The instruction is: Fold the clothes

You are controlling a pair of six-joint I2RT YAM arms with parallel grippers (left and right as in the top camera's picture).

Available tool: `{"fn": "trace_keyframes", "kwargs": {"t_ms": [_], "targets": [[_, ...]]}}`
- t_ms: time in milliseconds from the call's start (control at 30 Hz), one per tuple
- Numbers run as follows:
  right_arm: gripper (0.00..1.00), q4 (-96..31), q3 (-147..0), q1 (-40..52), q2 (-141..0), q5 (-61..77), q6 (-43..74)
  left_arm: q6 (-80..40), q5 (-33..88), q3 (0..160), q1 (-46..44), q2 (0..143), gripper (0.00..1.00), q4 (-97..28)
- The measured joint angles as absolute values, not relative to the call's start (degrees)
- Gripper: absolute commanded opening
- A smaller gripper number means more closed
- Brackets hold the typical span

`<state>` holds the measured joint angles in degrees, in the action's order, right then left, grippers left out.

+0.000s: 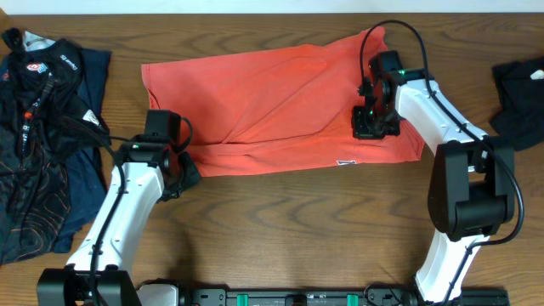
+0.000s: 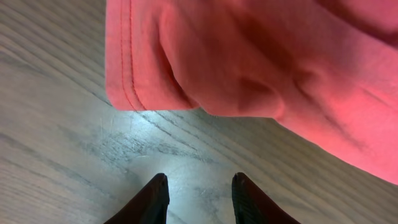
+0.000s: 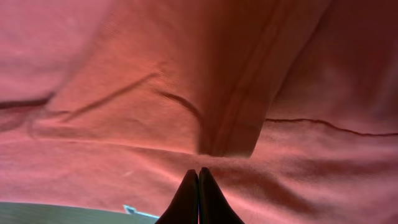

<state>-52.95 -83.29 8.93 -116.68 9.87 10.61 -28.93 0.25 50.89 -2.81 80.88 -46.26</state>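
Observation:
The coral-red T-shirt [image 1: 272, 93] lies spread across the far middle of the wooden table, partly folded over itself, with a small white label [image 1: 344, 161] near its front hem. My left gripper [image 1: 183, 174] is open and empty over bare wood, just short of the shirt's front-left corner [image 2: 261, 62]; its fingers [image 2: 199, 183] do not touch the cloth. My right gripper [image 1: 374, 127] sits on the shirt's right part. Its fingers [image 3: 198, 173] are shut, holding nothing. The lettering is hidden.
A pile of dark navy and black clothes [image 1: 42, 127] lies at the left edge of the table. Another dark garment [image 1: 523, 93] lies at the far right edge. Bare wood [image 1: 297, 221] shows in front of the shirt.

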Motion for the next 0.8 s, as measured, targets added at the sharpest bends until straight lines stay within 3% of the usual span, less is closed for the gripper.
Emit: {"fn": "trace_keyframes", "kwargs": {"t_ms": [433, 633, 800], "targets": [[0.01, -50.63, -77.62, 5.41, -116.68, 12.25, 11.57, -30.00, 0.93, 47.97, -2.81, 81.73, 0.48, -39.51], [0.02, -49.34, -76.14, 5.41, -116.42, 14.41, 11.51, -30.11, 0.95, 46.61, -2.68, 87.83, 0.62, -35.16], [0.02, -48.99, -75.88, 5.41, -116.38, 15.84, 11.44, -30.59, 1.15, 46.54, -1.32, 93.36, 0.66, -29.26]]}}
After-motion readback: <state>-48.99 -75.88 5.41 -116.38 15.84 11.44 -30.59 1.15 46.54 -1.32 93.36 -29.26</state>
